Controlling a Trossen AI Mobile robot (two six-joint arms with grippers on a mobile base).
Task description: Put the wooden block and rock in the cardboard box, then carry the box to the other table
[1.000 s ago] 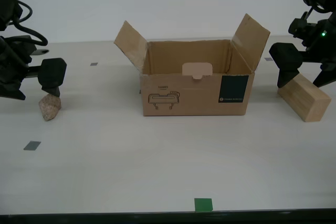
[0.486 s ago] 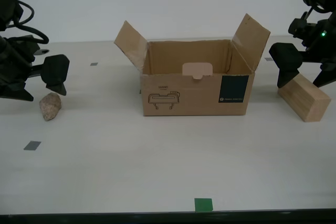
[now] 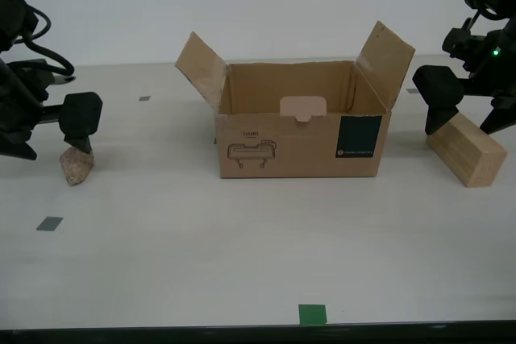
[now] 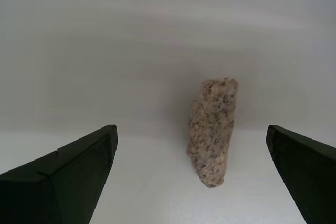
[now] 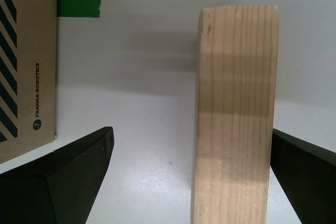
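Speckled rock (image 4: 213, 132) between my second tool's (image 4: 191, 174) seemingly untouching spread fingers, exterior-obscured.

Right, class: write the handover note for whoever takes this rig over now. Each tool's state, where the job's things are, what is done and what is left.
My first tool: open, straddling the wooden block, one finger close against it, not gripping.
My second tool: open, poised over the rock, not gripping.
Cardboard box: mid-table, flaps up; what shows of its inside is empty.
Block at the exterior view's right, rock at its left, both on the table.
Done: both arms positioned.
Left: grasp each, drop both in the box, carry the box to the other table, which is out of view.
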